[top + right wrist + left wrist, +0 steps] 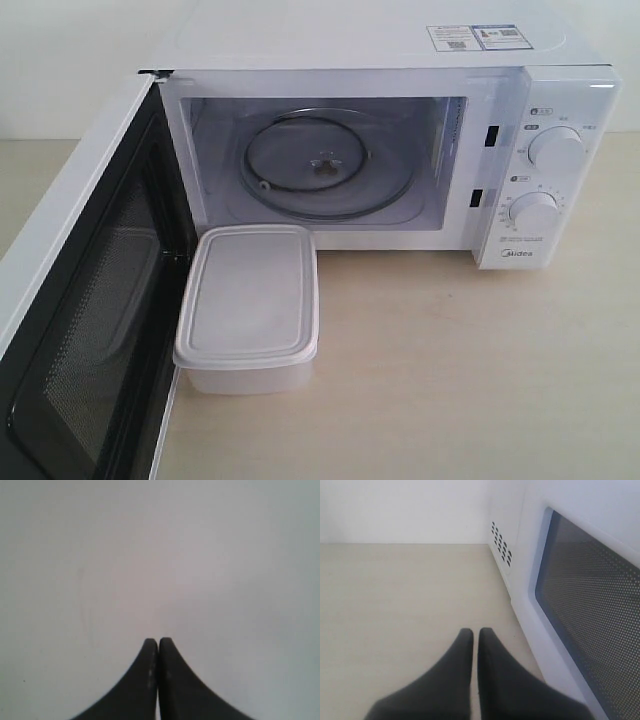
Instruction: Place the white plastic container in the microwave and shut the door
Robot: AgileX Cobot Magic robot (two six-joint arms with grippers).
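The white plastic container (248,305) stands lidded on the table in front of the microwave's (400,60) open mouth, at its left side. The door (85,320) is swung wide open toward the left, its dark mesh window facing inward. Inside lies the glass turntable (325,162). Neither gripper appears in the exterior view. In the left wrist view my left gripper (475,631) is shut with nothing in it, hovering over the table beside the door's outer face (590,605). My right gripper (158,641) is shut and empty before a plain white surface.
Two round dials (556,150) sit on the microwave's right panel. Stickers (478,37) lie on its top. The light wooden table (450,370) stretches in front and to the right of the container. Vent holes (501,548) mark the microwave's side.
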